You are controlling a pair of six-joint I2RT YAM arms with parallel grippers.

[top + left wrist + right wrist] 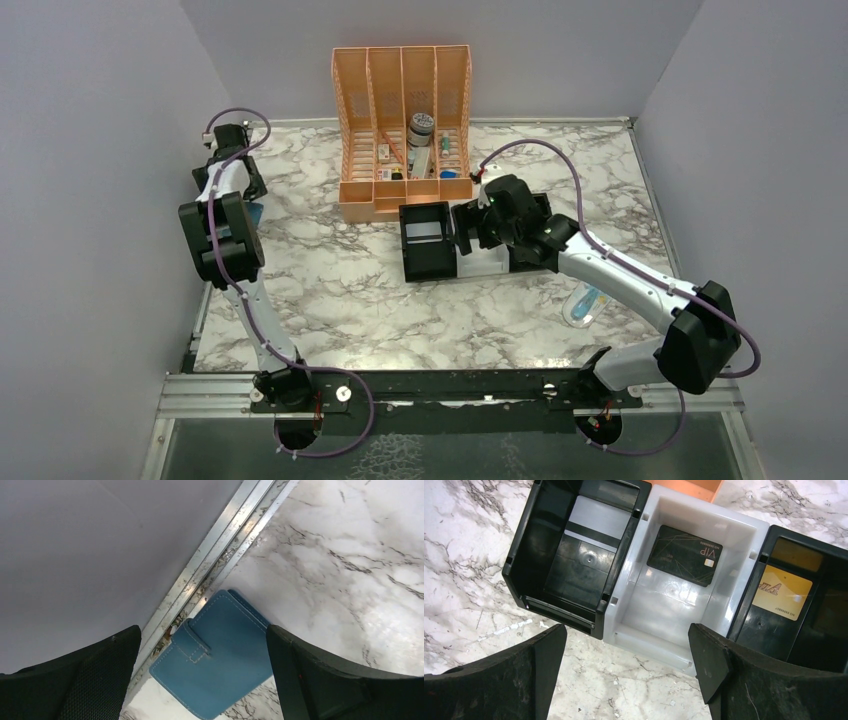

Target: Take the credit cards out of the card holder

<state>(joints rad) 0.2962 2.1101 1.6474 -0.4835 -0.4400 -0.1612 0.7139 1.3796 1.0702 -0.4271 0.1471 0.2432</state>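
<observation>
Gripping the card holder (215, 665) squarely across its tabbed, apparently closed cover is advised. It lies flat by the worktop (350, 580) edge rail, below the left hand (201, 630), which is spread wide. The right hand (626, 630) hovers wide and empty over the tray (616, 580), which holds a silver-white card (596, 517) left, a dark card (684, 555) middle and a gold credit card (781, 592) right.

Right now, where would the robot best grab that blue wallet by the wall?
Probably from above, pinching the edge facing the marble table. The wallet lies flat and closed, its other edge close against the metal rail, leaving a finger little room there.
</observation>
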